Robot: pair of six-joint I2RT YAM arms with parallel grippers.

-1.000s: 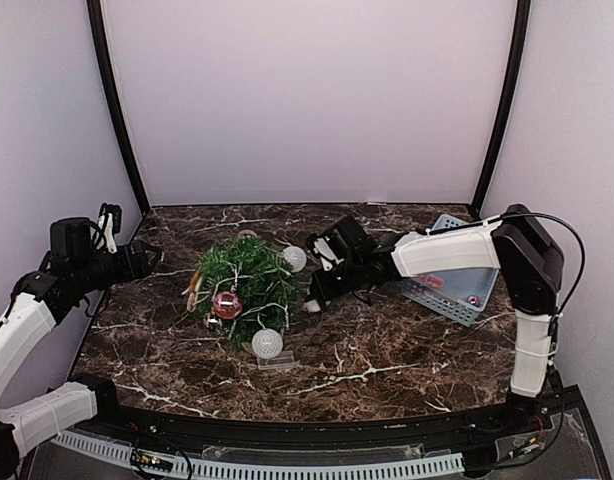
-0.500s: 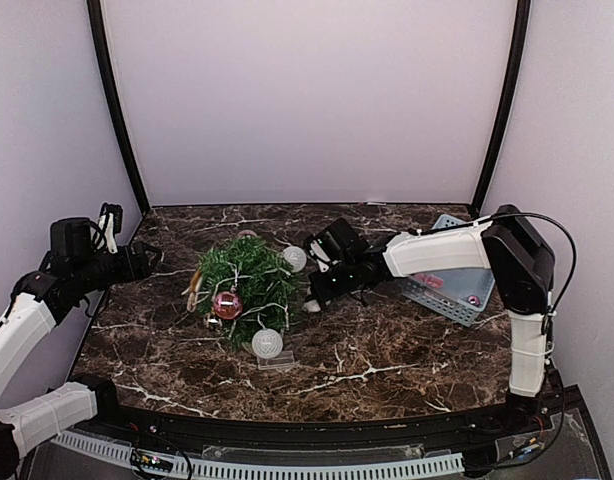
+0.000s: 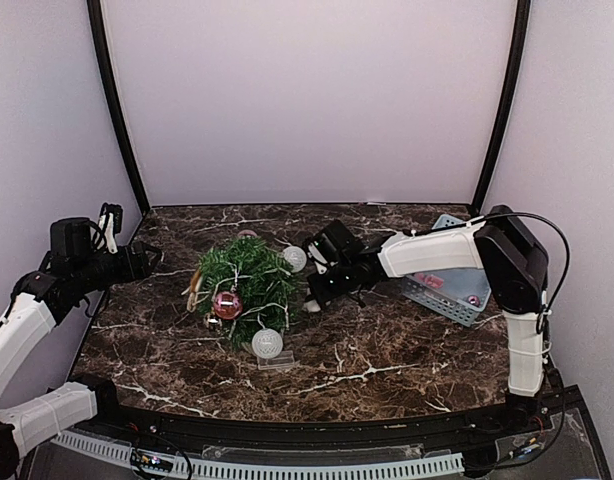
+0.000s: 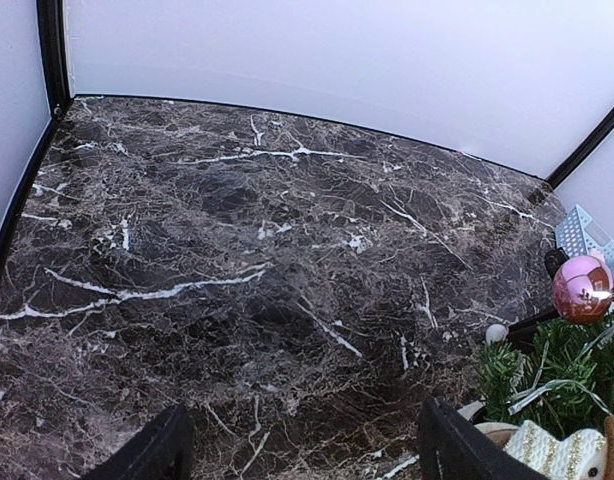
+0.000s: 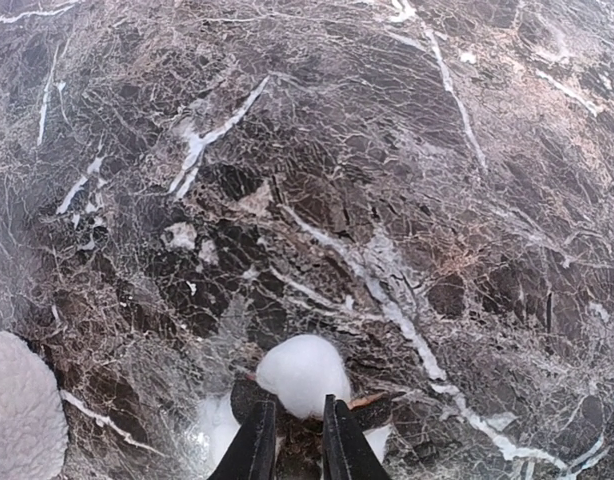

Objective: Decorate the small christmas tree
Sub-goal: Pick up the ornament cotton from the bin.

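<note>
1. The small christmas tree [image 3: 249, 280] stands left of the middle of the marble table [image 3: 387, 350], with a pink bauble [image 3: 227, 305] at its 7 o'clock side.
2. The right gripper [image 5: 297, 405] is just beside the tree, at its 3 o'clock. Its jaws are nearly pressed together and a small white ornament [image 5: 302, 372] lies at their tips. I cannot tell whether they grip it.
3. The left gripper [image 4: 302, 458] hovers at the tree's 9 o'clock, well apart, with its jaws spread wide.
4. A blue basket [image 3: 457, 290] sits at the table's 3 o'clock edge.
</note>
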